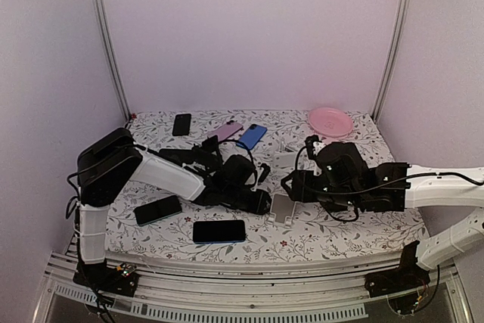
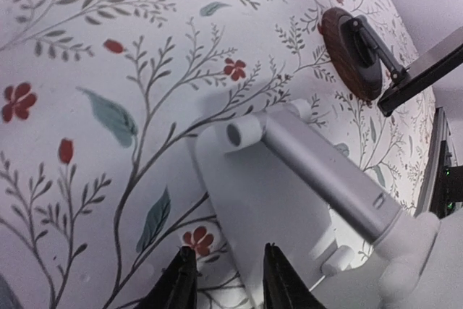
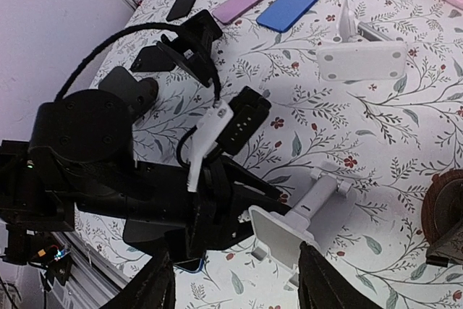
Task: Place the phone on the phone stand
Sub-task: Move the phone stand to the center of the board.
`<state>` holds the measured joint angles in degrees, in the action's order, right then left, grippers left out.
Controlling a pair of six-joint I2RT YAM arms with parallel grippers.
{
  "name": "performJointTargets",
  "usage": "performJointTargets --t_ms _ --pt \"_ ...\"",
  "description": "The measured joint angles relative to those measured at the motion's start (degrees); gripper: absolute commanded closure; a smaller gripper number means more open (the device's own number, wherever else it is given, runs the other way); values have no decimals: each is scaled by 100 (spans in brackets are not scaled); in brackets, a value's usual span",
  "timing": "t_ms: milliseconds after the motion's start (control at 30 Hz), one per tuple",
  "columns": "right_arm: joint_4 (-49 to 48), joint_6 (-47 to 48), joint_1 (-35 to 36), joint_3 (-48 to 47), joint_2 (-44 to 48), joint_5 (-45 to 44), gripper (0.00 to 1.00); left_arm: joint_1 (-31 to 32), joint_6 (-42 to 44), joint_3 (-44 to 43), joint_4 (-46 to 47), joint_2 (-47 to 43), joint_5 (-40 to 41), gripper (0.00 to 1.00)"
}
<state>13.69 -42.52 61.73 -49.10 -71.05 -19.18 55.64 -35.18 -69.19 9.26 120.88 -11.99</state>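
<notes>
A white phone stand (image 1: 281, 206) sits on the floral cloth between my two grippers, its flat base (image 2: 253, 193) on the cloth and its cradle plate (image 3: 286, 240) raised on a silver arm. No phone is on it. The nearest phone (image 1: 219, 231), black with a blue rim, lies flat near the front edge. My left gripper (image 1: 262, 202) (image 2: 230, 280) has its jaws a little apart, straddling the base's edge with one finger over the plate and one over the cloth. My right gripper (image 1: 290, 185) (image 3: 239, 287) is wide open just short of the cradle, holding nothing.
Another black phone (image 1: 158, 209) lies at the front left. A black (image 1: 181, 124), a pink (image 1: 225, 131) and a blue phone (image 1: 251, 136) lie at the back. A second white stand (image 1: 286, 158) and a pink plate (image 1: 330, 121) sit behind. A round brown disc (image 2: 351, 52) lies close by.
</notes>
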Motion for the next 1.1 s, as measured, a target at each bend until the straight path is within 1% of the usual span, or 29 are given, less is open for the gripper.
performJointTargets --t_ms 67,267,467,667,700,1100 --pt "7 -107 55 94 -42 9 40 -28 0 221 -26 -186 74 66" --pt "-2 -426 282 365 -195 26 45 -105 155 811 -269 -955 238 68" --pt "-24 -774 302 627 -372 -63 47 -24 332 1036 -317 -1526 190 70" --pt "-59 -909 297 632 -837 -179 69 151 426 1029 -378 -1539 50 73" --pt "-59 -916 278 632 -894 -192 71 168 433 1021 -396 -1537 37 73" --pt "-85 -866 -13 455 -1272 -219 74 212 479 763 -396 -1202 -127 78"
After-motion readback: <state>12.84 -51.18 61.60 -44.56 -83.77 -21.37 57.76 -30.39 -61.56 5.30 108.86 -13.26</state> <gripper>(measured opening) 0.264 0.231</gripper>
